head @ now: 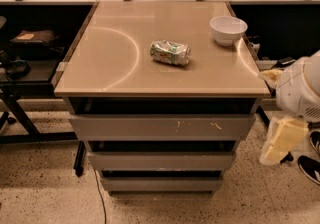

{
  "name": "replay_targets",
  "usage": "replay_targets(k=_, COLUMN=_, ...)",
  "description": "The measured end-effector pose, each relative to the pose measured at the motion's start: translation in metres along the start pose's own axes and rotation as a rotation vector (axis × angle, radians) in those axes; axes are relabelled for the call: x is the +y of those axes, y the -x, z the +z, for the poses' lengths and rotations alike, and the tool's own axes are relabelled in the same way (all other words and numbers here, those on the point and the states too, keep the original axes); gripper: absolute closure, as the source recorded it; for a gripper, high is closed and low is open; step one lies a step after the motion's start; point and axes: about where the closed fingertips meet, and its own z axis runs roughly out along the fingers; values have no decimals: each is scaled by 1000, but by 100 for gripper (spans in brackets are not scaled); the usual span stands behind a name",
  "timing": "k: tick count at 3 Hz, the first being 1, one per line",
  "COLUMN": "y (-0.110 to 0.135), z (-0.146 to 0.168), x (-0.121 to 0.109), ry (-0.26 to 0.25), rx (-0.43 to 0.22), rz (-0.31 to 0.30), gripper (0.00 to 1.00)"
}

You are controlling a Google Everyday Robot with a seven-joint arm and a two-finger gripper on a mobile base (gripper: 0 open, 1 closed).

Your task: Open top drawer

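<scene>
**Gripper off to the side, drawer not yet touched**

Gripper [282, 139] hangs low at the right, clear of the cabinet; it's open. Top drawer [162, 127] is to its left, about level, and looks shut. No handle, so I'd hook the upper lip through the dark gap above it, mid-width, and pull straight out to avoid racking. Front faces the camera; long axis runs left-right. Beyond, up-left: can [170, 52] and bowl [228, 29] on the tabletop [115, 68], not in the way.

Camera looks down frontally on top drawer [162, 127], gripper [281, 140] at right edge.
</scene>
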Motion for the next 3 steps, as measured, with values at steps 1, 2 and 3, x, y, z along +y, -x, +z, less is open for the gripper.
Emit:
replay_targets(k=1, y=-17, z=52, x=12, ry=-13, rx=-71, rz=-17, gripper=0)
replay_targets(k=2, y=-29, z=89, x=12, ry=-40, rx=-125, rz=-38, gripper=0)
replay_targets(k=3, y=-27, z=93, x=13, ry=-35, rx=-133, rz=-39, gripper=0)
